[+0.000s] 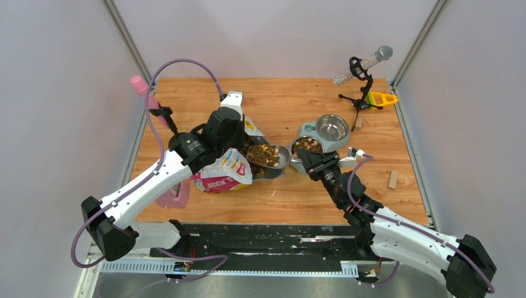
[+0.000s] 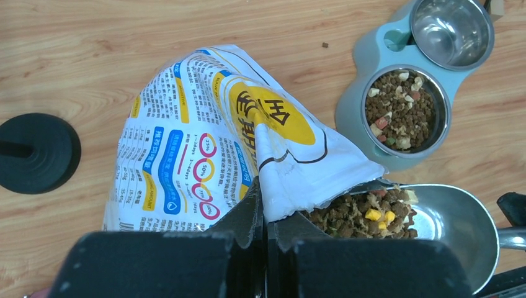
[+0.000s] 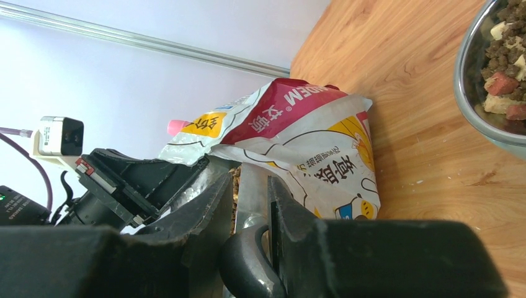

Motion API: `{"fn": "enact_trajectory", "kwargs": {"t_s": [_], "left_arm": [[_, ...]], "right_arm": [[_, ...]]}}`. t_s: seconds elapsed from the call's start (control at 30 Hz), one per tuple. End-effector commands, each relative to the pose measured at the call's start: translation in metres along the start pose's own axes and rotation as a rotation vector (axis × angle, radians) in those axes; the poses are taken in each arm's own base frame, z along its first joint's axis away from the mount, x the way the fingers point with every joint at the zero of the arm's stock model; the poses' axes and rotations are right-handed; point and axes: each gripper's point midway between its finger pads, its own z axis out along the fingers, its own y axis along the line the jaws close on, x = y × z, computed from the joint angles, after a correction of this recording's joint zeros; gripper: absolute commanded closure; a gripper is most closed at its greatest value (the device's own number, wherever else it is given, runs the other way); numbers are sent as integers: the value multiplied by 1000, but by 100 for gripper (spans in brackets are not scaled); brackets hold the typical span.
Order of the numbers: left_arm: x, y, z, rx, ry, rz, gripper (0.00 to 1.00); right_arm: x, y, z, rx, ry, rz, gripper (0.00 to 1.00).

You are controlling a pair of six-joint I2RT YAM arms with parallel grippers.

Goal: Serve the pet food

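The left gripper (image 2: 265,208) pinched the edge of the cat food bag (image 2: 198,143) tight. The right gripper (image 3: 250,180) was closed around the handle of the metal scoop (image 2: 456,226). A heap of pet food (image 2: 366,214) sat in the scoop at the bag's mouth. The food bowl (image 2: 441,118), already partly full, lay just beside the scoop, on the right arm's side, so that arm was nearer

Robot lab test cell: wood tabletop (image 1: 291,192) boxed in by plain white wall panels (image 1: 62,93) w/ alu corner posts (image 1: 127,37), left arm (image 1: 149,183) + right arm (image 1: 403,226) bolted to front rail (image 1: 279,268), loose cabling (image 1: 186,62), mic (image 1: 372,61) on tripod (image 1: 358,99) at back.
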Motion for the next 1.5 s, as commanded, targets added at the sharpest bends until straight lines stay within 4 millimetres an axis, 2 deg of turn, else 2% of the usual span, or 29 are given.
{"fn": "enact_trajectory", "kwargs": {"t_s": [0.0, 0.23, 0.87, 1.13, 1.47], "left_arm": [[-71, -11, -36, 88, -244, -128, 100], [-70, -12, -35, 96, -247, -131, 100], [-69, -11, -25, 62, -242, -132, 100], [-68, -11, -23, 57, -240, -131, 100], [-69, -9, -25, 54, -242, -128, 100]], "right_arm": [[-24, 54, -6, -171, -72, 128, 100], [-27, 44, -18, -170, -69, 171, 100], [-39, 56, -35, -214, -79, 192, 100], [-51, 61, -42, -224, -124, 185, 100], [-75, 49, -43, -159, -244, 202, 100]]}}
